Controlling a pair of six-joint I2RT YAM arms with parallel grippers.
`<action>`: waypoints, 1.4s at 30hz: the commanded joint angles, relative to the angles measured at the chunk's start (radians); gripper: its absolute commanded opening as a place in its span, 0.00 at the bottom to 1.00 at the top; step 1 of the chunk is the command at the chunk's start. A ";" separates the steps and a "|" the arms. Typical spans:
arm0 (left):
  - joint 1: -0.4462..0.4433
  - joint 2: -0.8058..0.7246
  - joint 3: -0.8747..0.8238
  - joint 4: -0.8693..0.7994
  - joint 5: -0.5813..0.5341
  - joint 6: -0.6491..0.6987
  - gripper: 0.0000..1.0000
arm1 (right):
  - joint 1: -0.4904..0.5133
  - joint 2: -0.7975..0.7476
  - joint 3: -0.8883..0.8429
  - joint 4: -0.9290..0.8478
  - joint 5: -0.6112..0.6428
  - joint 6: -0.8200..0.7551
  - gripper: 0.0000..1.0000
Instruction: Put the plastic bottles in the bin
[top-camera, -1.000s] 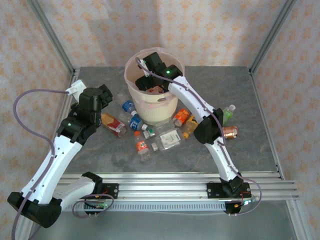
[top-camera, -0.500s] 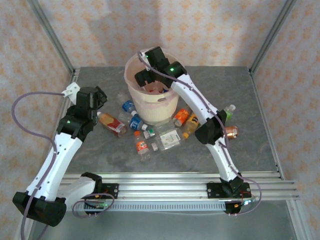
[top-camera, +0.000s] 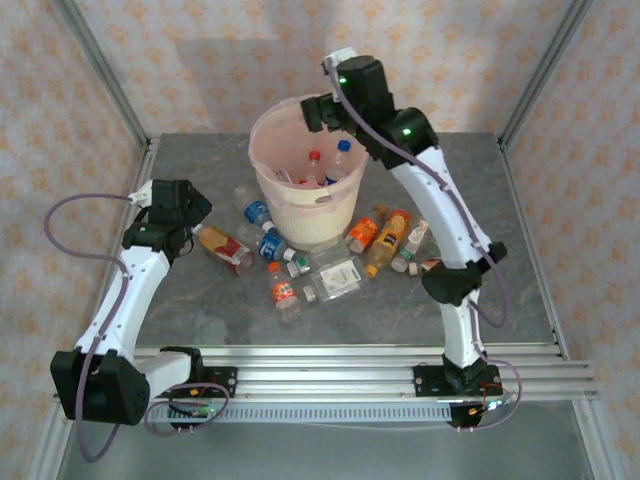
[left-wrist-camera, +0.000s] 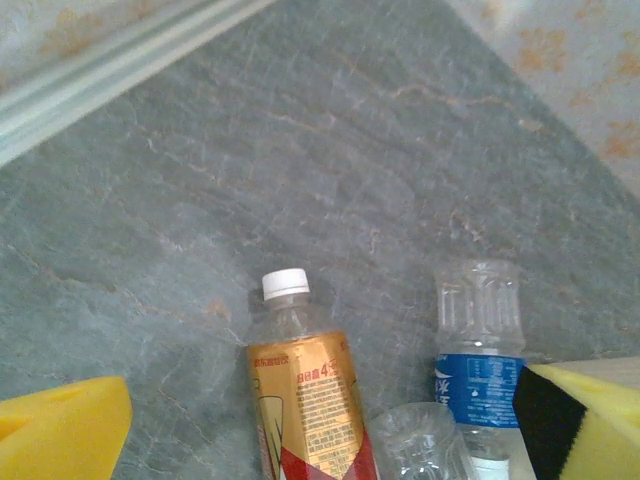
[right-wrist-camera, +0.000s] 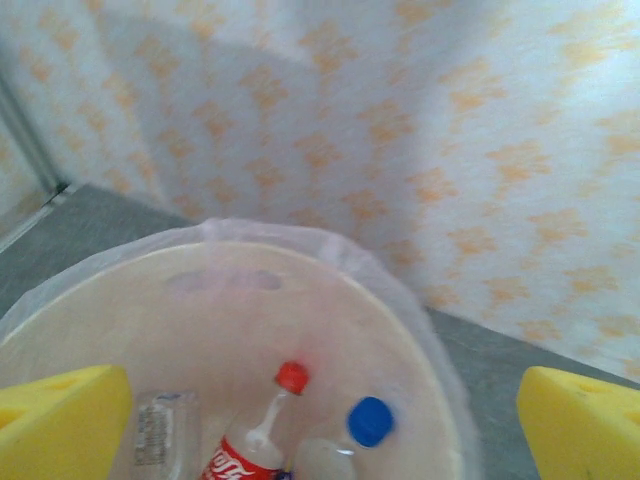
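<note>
Grey marbled table, patterned walls behind. Right gripper hangs wide open and empty over the cream, pink-lined bin, where three plastic bottles show. Left gripper, equally wide and empty, hovers over a gold-labelled bottle at the bin's 8 o'clock; about ten more lie scattered from 8 to 4 o'clock

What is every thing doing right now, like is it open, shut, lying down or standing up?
Bin: upright, holding bottles.
Red-cap bottle: in the bin, capped.
Blue-cap bottle: in the bin, capped.
Gold-label bottle: lying on the table, capped.
Blue-label bottle: lying on the table beside the bin.
Left end effector: open, empty, near the gold-label bottle.
Right end effector: open, empty, above the bin.
</note>
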 joint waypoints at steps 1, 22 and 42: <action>0.019 0.034 -0.019 0.044 0.071 -0.030 1.00 | -0.013 -0.090 -0.072 -0.073 0.142 0.079 0.99; 0.059 0.323 -0.044 0.170 0.222 -0.090 1.00 | -0.302 -0.672 -1.056 -0.032 0.115 0.548 0.99; 0.061 0.522 -0.044 0.234 0.282 -0.138 0.97 | -0.349 -0.691 -1.305 -0.009 0.040 0.639 0.99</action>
